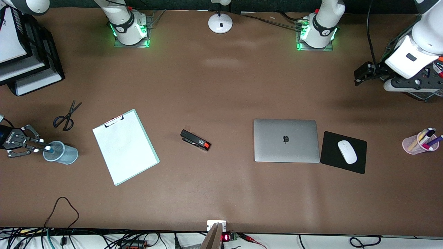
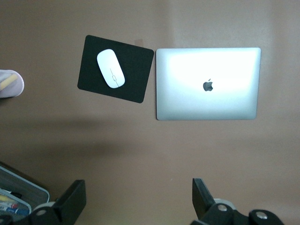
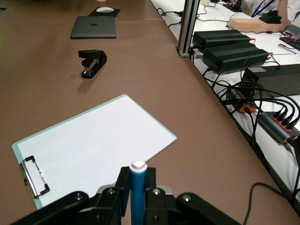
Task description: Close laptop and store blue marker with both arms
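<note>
The right wrist view shows the right gripper clenched on the marker; front view places it over the cup. Left gripper hangs released; laptop closed.

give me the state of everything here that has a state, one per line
laptop: lid closed, flat on the table
blue marker: gripped upright, white end up, over the blue cup
right hand: shut on the blue marker
left hand: open, holding nothing
stapler: closed
scissors: slightly open
clipboard: clip down on paper
</note>
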Action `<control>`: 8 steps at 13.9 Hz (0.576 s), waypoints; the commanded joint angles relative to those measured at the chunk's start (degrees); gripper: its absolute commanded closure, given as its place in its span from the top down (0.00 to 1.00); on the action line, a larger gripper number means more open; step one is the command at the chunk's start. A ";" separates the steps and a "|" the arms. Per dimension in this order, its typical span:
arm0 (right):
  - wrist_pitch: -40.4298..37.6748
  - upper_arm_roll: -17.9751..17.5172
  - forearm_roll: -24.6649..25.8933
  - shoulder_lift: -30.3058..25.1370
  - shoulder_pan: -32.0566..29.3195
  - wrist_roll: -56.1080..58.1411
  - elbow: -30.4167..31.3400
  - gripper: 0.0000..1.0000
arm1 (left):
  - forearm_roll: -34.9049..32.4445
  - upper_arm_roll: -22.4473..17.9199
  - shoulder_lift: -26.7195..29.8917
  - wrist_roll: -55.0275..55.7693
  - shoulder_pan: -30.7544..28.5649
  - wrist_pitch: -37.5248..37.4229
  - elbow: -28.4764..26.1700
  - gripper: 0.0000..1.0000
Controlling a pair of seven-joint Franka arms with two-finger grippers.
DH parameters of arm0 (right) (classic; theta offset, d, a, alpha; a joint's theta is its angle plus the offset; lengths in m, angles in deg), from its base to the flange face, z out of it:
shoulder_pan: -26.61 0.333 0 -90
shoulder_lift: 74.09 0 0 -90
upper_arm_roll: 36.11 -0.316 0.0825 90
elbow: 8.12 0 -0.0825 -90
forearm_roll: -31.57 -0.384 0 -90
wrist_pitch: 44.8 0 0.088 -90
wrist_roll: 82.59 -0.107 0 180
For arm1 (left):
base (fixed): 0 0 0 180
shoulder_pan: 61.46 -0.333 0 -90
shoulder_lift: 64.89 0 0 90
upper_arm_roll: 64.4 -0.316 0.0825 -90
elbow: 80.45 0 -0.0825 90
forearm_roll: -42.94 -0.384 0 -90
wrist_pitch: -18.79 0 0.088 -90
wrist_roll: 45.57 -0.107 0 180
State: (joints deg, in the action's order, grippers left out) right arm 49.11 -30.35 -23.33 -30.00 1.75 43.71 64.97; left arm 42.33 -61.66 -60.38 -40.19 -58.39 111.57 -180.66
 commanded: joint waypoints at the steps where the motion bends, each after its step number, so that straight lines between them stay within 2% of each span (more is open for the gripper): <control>1: 0.48 -0.75 -1.45 2.31 -0.90 1.06 -1.80 0.00 | 1.05 -0.54 0.41 -0.90 0.62 -0.75 0.01 1.00; 8: 2.68 -0.75 -1.45 5.38 -1.95 1.06 -3.38 0.00 | 0.96 -0.63 0.24 -0.90 0.53 -0.49 0.10 1.00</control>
State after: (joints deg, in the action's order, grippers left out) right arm 51.87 -30.34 -23.54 -27.01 1.02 44.02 64.58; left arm 42.33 -61.69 -60.37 -40.19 -58.18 111.46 -180.66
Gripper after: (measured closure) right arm 0.824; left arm 0.000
